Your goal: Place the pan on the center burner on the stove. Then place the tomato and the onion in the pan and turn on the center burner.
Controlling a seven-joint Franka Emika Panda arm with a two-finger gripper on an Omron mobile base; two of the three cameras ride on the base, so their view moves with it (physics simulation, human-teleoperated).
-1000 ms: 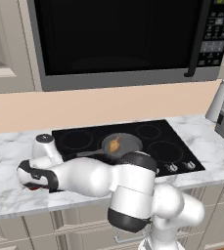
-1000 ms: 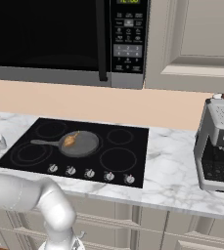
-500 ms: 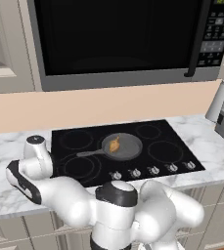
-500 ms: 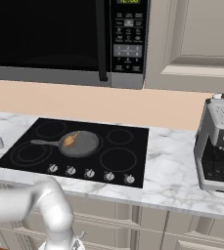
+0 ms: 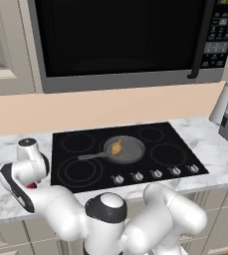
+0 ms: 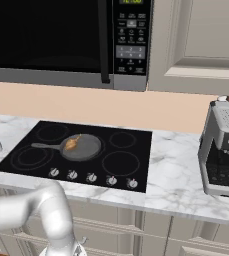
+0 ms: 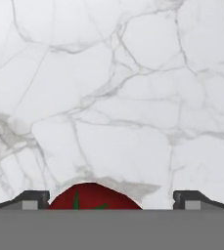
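Note:
The dark grey pan (image 5: 128, 151) sits on the stove (image 5: 96, 143) over its center burner, handle pointing left, and also shows in the right base view (image 6: 83, 146). Inside it lies the golden-brown onion (image 5: 117, 147) (image 6: 71, 144). On the marble counter left of the stove my gripper (image 5: 30, 180) points down over the red tomato (image 5: 32, 186). In the hand view the gripper (image 7: 112, 200) is open, its fingertips (image 7: 33, 199) wide apart on either side of the tomato (image 7: 94, 196) and not touching it.
A row of silver knobs (image 5: 155, 174) lines the stove's front edge. A black microwave (image 5: 120, 40) hangs above. A coffee machine (image 6: 223, 150) stands on the right counter. White marble counter (image 5: 1, 209) stretches left of the stove.
My arm has swung left and the hand has come down over the tomato on the left counter. The pan and the onion have not moved.

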